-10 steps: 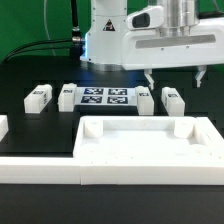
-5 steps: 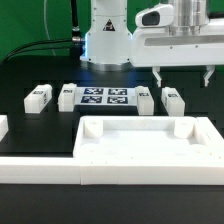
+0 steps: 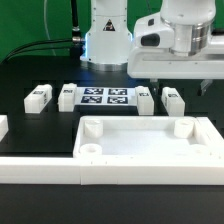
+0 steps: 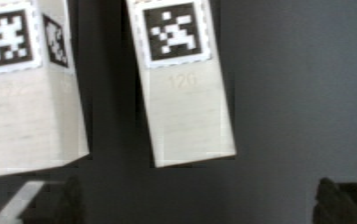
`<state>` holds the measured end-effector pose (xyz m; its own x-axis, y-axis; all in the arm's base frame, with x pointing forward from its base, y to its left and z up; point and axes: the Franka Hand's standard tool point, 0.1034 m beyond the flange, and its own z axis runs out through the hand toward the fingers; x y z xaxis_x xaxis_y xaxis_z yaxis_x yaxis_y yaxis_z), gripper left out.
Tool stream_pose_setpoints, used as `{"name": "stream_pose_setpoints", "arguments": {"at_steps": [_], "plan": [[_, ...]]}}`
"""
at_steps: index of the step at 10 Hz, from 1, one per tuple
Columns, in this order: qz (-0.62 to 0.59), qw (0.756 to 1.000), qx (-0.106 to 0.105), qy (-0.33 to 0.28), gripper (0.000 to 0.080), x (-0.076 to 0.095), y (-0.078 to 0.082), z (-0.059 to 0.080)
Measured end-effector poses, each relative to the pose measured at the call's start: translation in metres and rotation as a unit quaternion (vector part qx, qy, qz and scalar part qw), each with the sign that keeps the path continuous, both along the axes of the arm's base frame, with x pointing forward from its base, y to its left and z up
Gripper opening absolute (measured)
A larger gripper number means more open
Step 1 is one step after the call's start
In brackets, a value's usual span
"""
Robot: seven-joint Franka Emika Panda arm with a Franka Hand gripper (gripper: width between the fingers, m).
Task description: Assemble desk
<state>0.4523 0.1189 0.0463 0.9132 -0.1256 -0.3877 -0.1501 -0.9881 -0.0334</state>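
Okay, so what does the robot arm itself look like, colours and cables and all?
The arm is glossy white with rounded shells. Its base shows a blue light. The tool has a boxy white body and dark fingers. Black cables trail behind the base. No lettering on the arm is legible.

Reaches toward the exterior view's right with the white arm point(image 3: 108, 30), wrist bent over. Points the hand point(image 3: 168, 84) down at a slant, dark fingers point(image 4: 349, 196) spread wide. Grips nothing between them.
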Motion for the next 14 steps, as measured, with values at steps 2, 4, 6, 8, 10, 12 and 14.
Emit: {"name": "stream_pose_setpoints", "arguments": {"at_steps": [2, 4, 6, 8, 10, 12, 14], "plan": [[0.002, 0.999, 0.003, 0.053, 0.0649, 0.001, -0.001, -0.003], [0.004, 0.992, 0.001, 0.127, 0.0649, -0.006, -0.002, -0.005], [0.011, 0.980, 0.005, 0.200, 0.0649, -0.011, -0.004, -0.006], [0.019, 0.964, 0.010, 0.265, 0.0649, -0.015, -0.005, -0.009], [0.046, 0.949, 0.058, 0.306, 0.0649, -0.016, 0.001, -0.011], [0.050, 0.952, 0.063, 0.296, 0.0649, -0.010, 0.002, -0.015], [0.050, 0.952, 0.062, 0.297, 0.0649, -0.010, 0.003, -0.017]]}}
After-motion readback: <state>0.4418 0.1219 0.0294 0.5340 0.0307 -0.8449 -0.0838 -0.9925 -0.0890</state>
